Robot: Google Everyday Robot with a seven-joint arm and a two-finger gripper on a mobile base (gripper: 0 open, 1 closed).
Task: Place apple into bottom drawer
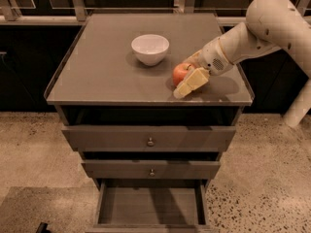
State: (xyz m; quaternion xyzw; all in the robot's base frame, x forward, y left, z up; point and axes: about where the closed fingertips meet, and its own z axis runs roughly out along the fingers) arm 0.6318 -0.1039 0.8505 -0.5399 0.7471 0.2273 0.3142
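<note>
**Apple on the cabinet top against the gripper, bottom drawer open below**

Nearest, well below the gripper (190, 80), the bottom drawer (148, 205) stands pulled out. Its plank floor is bare, and its front edge is cut off by the lower border of the view. Above it, still under the gripper, are the middle drawer (116, 169) and the top drawer (107, 139), each with a small knob. A dark gap shows over each one.

The gripper rests low on the cabinet top (97, 67), near its front right part. The apple (180, 73) sits on the top, touching the gripper on its bowl-ward side. The gripper's pale body covers the apple's right flank. Whether it clasps the fruit or only lies against it cannot be told.

Beyond the gripper and to its left in the view, apart from the apple, stands the white bowl (150, 49). The arm (252, 33) runs back and rightward, out of view.
</note>
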